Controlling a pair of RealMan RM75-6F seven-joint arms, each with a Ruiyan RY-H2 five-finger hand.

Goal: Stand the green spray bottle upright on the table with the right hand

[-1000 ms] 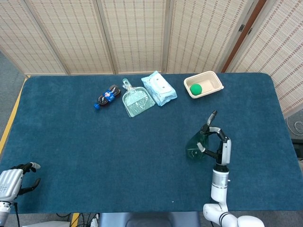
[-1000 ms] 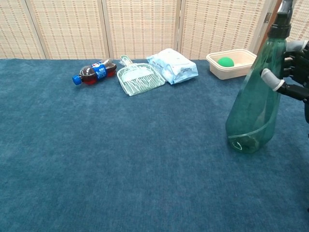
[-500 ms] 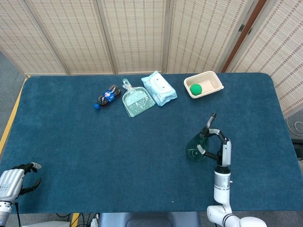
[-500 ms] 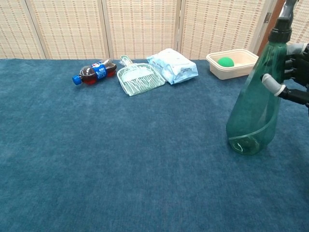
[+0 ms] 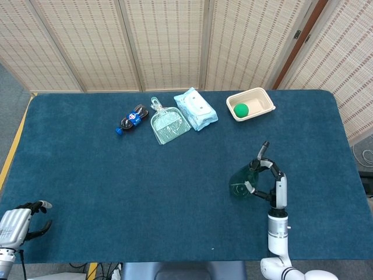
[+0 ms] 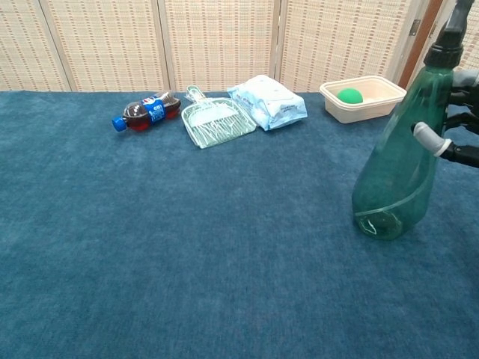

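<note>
The right hand [image 5: 274, 181] is grasping the green spray bottle [image 6: 397, 161], which is leaning on its base at the bench's [image 5: 116, 186] right side. The left hand [image 5: 17, 224] is lying released. The cola bottle's [image 6: 146, 111] label is unreadable.

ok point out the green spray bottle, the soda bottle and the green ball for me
green spray bottle [image 6: 395, 176], chest view, on its wide lower body
soda bottle [image 6: 144, 111], chest view, on the blue label
green ball [image 6: 349, 96], chest view, on its top, inside the cream tray
</note>
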